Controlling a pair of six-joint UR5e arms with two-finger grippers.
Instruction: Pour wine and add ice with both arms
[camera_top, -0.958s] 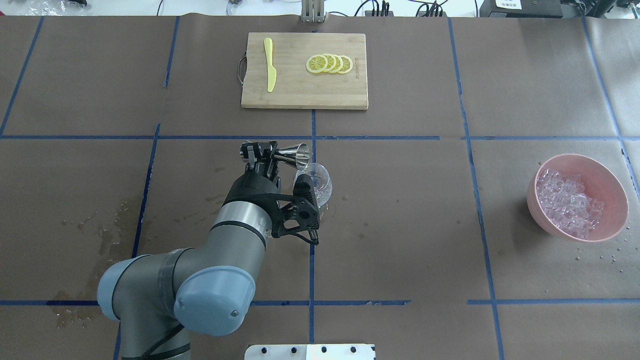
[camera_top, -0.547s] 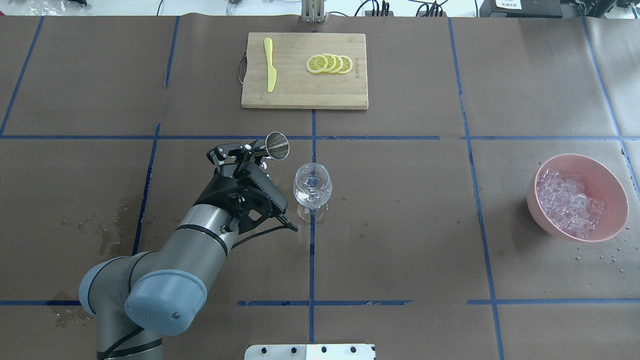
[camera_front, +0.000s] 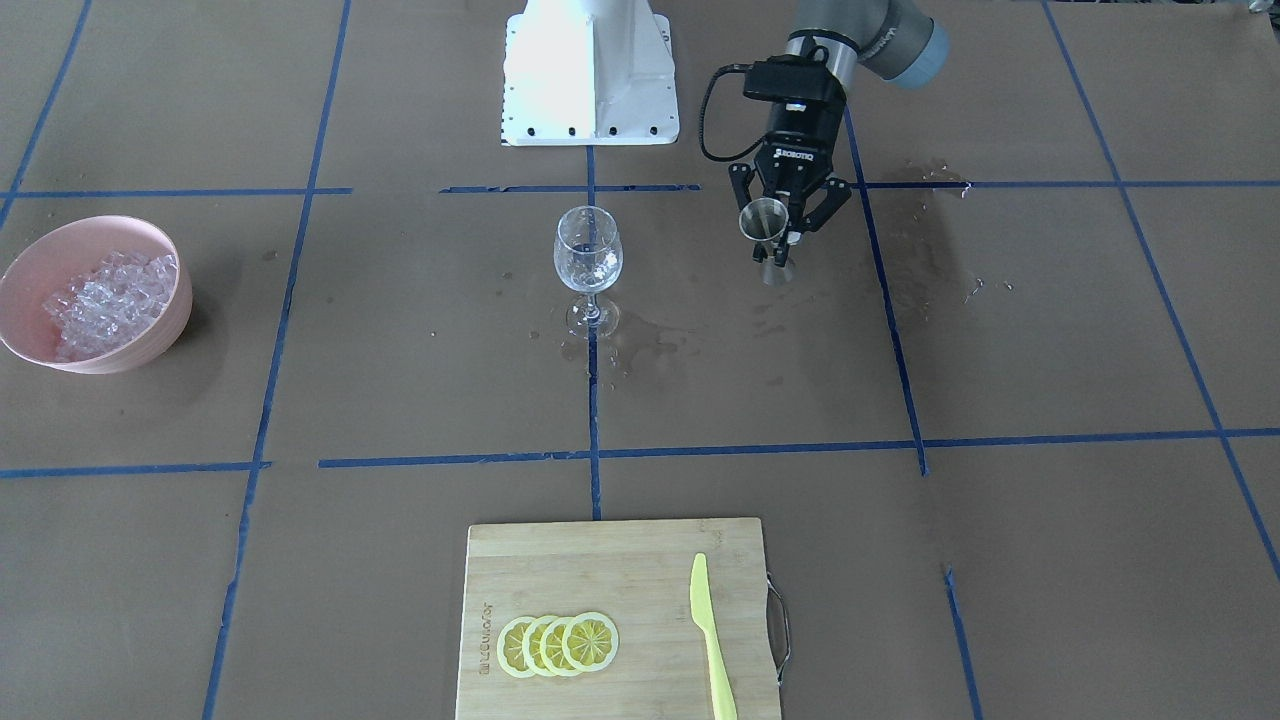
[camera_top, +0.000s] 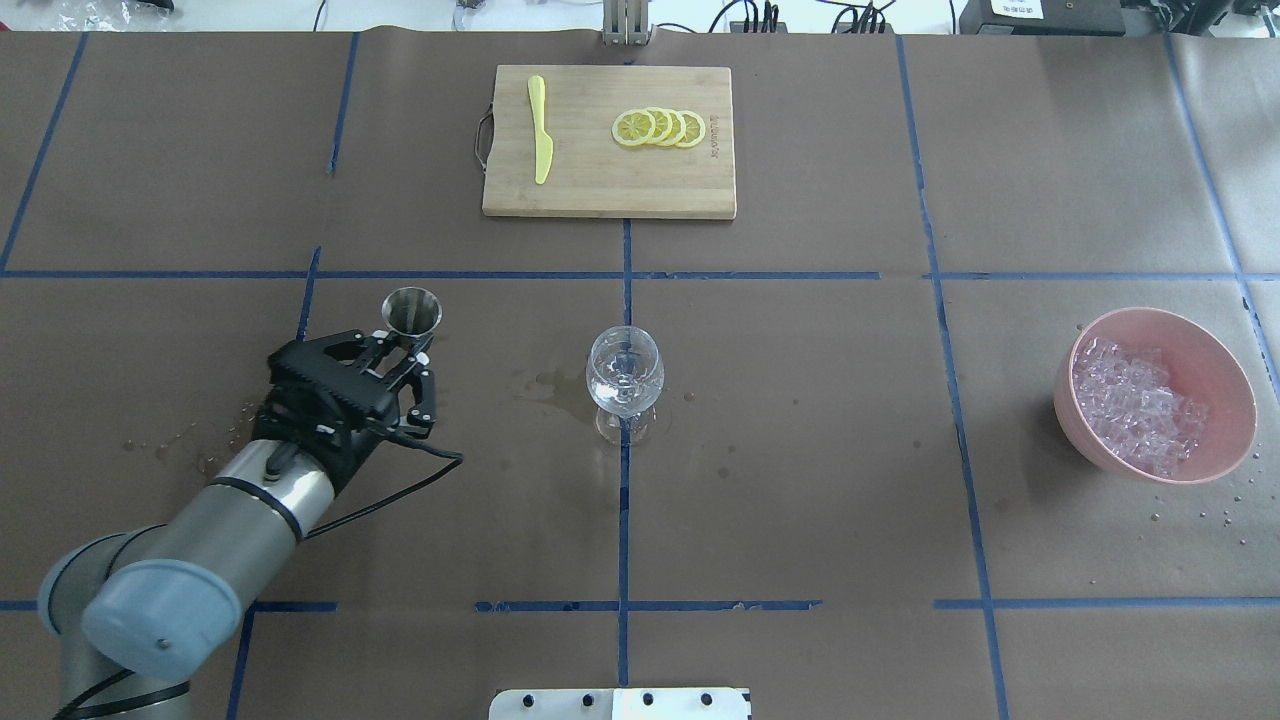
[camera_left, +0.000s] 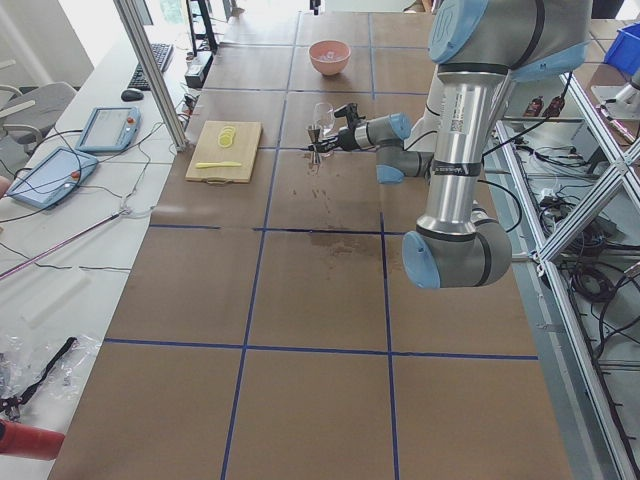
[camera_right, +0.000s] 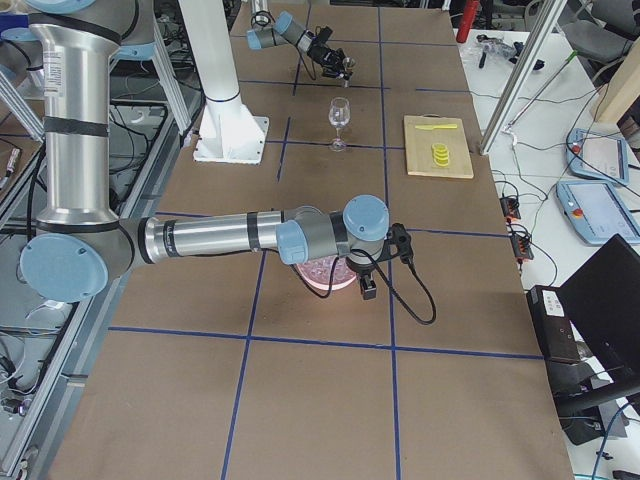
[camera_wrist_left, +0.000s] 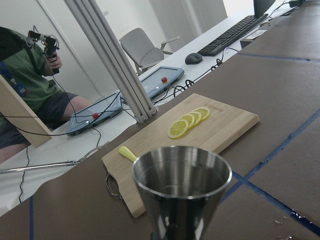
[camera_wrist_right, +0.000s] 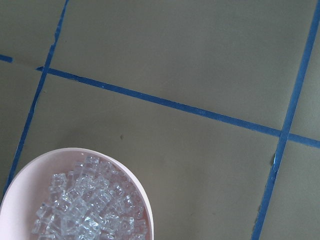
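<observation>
My left gripper (camera_top: 408, 345) is shut on a steel jigger (camera_top: 411, 310) and holds it upright, well to the left of the wine glass (camera_top: 625, 378). In the front-facing view the left gripper (camera_front: 770, 240) holds the jigger (camera_front: 764, 222) a little above the paper. The jigger's mouth shows in the left wrist view (camera_wrist_left: 182, 175). The glass (camera_front: 587, 262) stands upright with a little almost colourless wine (camera_top: 622, 388) in it. Ice cubes (camera_top: 1135, 405) fill a pink bowl (camera_top: 1225, 400) at the right. The right arm (camera_right: 250, 235) reaches over the bowl; I cannot tell its gripper's state. The right wrist view shows the ice (camera_wrist_right: 87, 210) below.
A bamboo cutting board (camera_top: 600, 190) at the far centre holds several lemon slices (camera_top: 660, 128) and a yellow knife (camera_top: 540, 130). Wet stains (camera_top: 545, 385) lie on the paper left of the glass and further left (camera_top: 200, 450). Water drops lie by the bowl (camera_top: 1235, 500).
My left arm has swung left, away from the glass, carrying the jigger. The jigger has gone from tipped over the glass rim to upright.
</observation>
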